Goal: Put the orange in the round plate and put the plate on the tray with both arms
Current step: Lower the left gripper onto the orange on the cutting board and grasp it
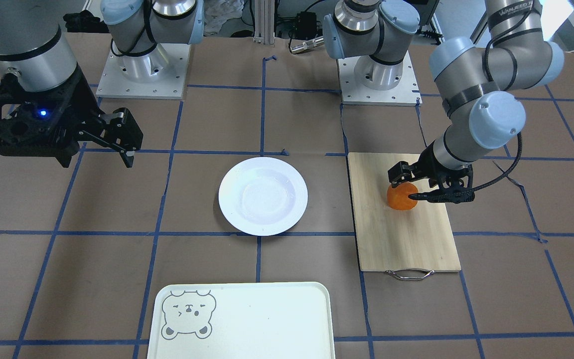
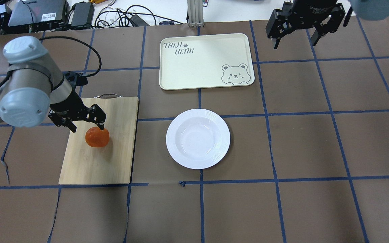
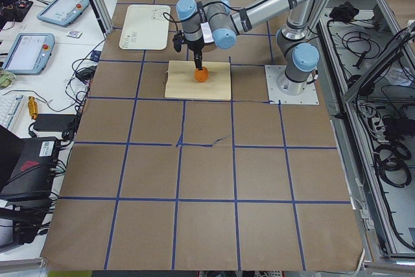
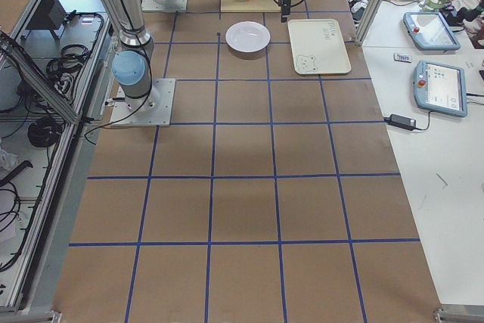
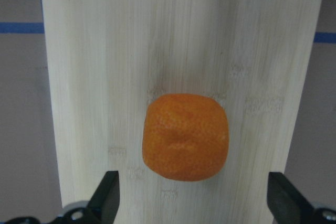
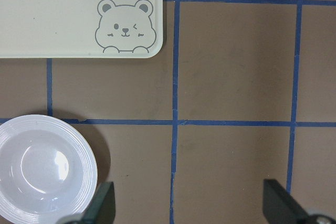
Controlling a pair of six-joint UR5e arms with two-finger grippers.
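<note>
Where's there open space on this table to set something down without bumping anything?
Free: the whole tray, the centre of the round plate, the table strip between them, and the stretch right of the plate. The cutting board is bare at its handle-less end. Crowded: mid-board, where the left hand hovers over the orange.

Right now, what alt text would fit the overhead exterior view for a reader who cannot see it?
The open left tool hovers low over the orange on a bamboo cutting board at the view's left. The white round plate sits empty at centre, the cream tray beyond it, and the right tool hangs open at top right.
</note>
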